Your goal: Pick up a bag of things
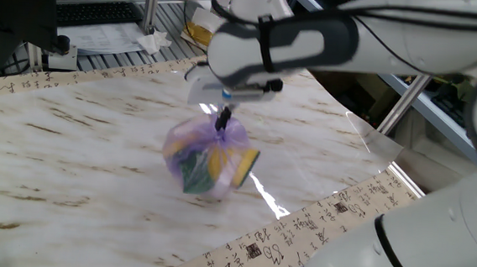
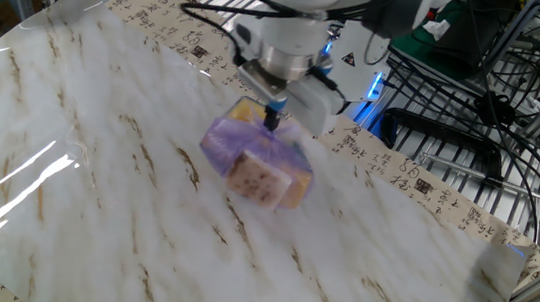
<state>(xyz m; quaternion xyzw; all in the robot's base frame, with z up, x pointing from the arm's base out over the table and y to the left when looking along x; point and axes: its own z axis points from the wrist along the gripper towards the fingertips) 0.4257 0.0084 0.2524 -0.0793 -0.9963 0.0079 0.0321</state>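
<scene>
The bag of things [image 1: 205, 160] is a rounded translucent purple plastic bag with green, yellow and white items inside. It hangs from my gripper [image 1: 222, 118], which is shut on the knot at its top. The bag is lifted a little above the marble-patterned table [image 1: 69, 147]. In the other fixed view the bag [image 2: 249, 161] hangs under the gripper [image 2: 273, 119], showing a tan speckled block and a yellow item through the plastic.
A keyboard and papers [image 1: 95, 18] lie beyond the table's far edge. Metal racks and black cables [image 2: 457, 90] stand beside the table. A strip with printed characters [image 2: 418, 182] borders the table. My own arm [image 1: 354, 41] stretches over the right side.
</scene>
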